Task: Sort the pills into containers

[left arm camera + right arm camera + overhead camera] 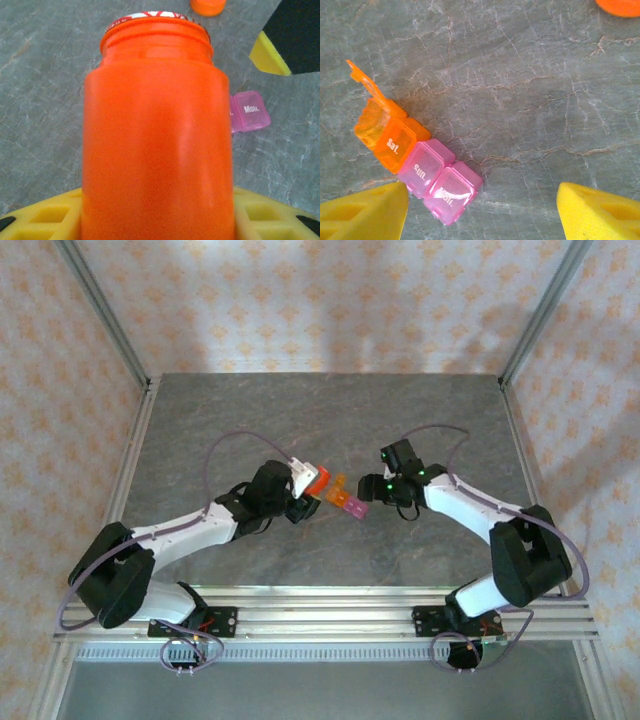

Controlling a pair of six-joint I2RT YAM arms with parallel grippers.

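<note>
The left gripper [157,220] is clamped on the orange bottle [157,135], holding it off the grey table [250,420] with its mouth aimed toward the organiser strip. A small orange disc, probably the bottle's cap [207,6], lies on the table beyond the mouth, so the bottle is judged to be uncapped. Whether the red-and-white patch at the rim is a seal or the contents cannot be determined. The right gripper [480,212] stands with its jaws apart and nothing between them, hovering just over the strip. The containers lie mid-table between the two grippers as one joined row: an orange compartment [370,122] at the end with its lid raised, an orange "Sat." compartment [395,145] with its lid down, then the pink "Sun." compartment [422,167] and pink "Mon." compartment [452,192], both closed. No loose pills are visible. The step in hand appears to be preparing to dispense. The next move calls for tilting the bottle slowly over the open compartment, keeping the mouth close above it to limit spillage, while the right gripper opens further lids or steadies the strip.
</note>
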